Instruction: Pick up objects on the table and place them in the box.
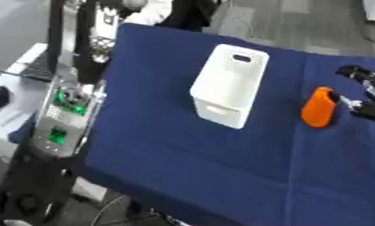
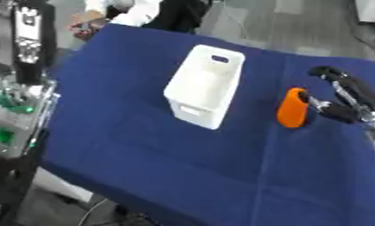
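A white plastic box (image 1: pixel 229 86) with handle slots stands in the middle of the blue-covered table (image 1: pixel 182 150), tipped askew in the picture. To its right an orange, rounded oblong object (image 2: pixel 293 108) stands on the cloth. My right hand (image 2: pixel 346 99) comes in from the right edge, just right of the orange object. Its fingers are spread, one reaching up and back, while the thumb side lies close against the object; I cannot tell whether they touch. Nothing is in the hand. My left hand is raised at the left edge of both views.
Off the table's left edge is my own raised left arm, with green lights. Grey floor lies beyond the far edge, where a person (image 2: pixel 155 11) stands. Bare blue cloth fills the near half of the table.
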Action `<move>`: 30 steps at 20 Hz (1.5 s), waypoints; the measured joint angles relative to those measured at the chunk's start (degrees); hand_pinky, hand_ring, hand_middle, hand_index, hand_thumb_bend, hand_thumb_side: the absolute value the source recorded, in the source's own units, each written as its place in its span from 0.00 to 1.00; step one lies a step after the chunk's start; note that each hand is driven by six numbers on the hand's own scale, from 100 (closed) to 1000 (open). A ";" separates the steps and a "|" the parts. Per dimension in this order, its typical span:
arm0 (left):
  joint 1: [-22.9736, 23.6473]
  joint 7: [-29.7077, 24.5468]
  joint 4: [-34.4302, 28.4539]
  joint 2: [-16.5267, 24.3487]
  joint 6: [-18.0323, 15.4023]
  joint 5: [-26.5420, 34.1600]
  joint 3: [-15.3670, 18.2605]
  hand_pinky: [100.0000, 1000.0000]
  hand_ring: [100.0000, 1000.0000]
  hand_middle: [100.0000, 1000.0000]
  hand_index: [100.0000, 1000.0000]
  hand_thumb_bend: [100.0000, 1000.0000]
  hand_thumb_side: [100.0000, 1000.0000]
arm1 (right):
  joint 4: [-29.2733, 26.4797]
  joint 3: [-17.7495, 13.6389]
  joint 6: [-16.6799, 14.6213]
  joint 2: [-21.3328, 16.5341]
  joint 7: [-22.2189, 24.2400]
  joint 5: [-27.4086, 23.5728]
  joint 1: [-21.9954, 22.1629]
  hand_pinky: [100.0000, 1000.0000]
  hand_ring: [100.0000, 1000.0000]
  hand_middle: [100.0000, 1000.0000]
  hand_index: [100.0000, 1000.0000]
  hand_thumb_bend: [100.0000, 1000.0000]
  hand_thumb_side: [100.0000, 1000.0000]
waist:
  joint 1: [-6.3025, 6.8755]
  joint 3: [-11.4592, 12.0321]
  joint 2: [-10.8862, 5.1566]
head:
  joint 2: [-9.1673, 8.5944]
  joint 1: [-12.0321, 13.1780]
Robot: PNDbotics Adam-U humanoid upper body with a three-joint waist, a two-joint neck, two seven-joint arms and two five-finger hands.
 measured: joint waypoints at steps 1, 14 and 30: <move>-0.07 -0.14 0.00 0.00 0.08 0.01 -0.08 1.00 0.93 0.99 0.94 0.15 0.84 | 0.00 -0.07 -0.03 -0.17 0.03 -0.22 0.00 0.84 0.85 0.91 0.92 0.40 1.00 | 0.00 0.05 0.04 | -0.01 -2.30; -0.65 -0.87 0.00 0.00 -0.04 0.14 -0.36 1.00 0.93 0.99 0.94 0.15 0.84 | -0.05 0.27 -0.11 -0.59 2.72 -5.41 -0.78 0.85 0.87 0.91 0.93 0.42 1.00 | -0.12 0.53 0.99 | 0.10 -11.28; -0.91 -1.28 0.00 -0.01 -0.24 0.38 -0.65 1.00 0.93 0.99 0.94 0.14 0.84 | -2.75 2.31 -0.19 -0.19 5.09 -6.50 -0.97 0.87 0.87 0.91 0.93 0.42 1.00 | -0.07 0.92 1.85 | 0.31 -8.83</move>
